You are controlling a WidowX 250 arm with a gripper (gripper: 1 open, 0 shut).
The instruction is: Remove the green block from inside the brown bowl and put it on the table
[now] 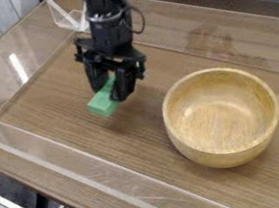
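Note:
The green block (102,102) is clamped in my gripper (110,89), which points straight down over the table (52,132) to the left of the brown bowl (222,116). The block's lower end sits at or just above the tabletop; I cannot tell whether it touches. Only its lower left part shows below the black fingers (123,83). The bowl is a round tan wooden one, and nothing lies inside it. The gripper stands well clear of the bowl's rim.
Clear acrylic walls (36,43) ring the tabletop, with a front wall (101,179) near the lower left. A folded clear piece (72,14) stands at the back left. Open wood surface lies left of and in front of the gripper.

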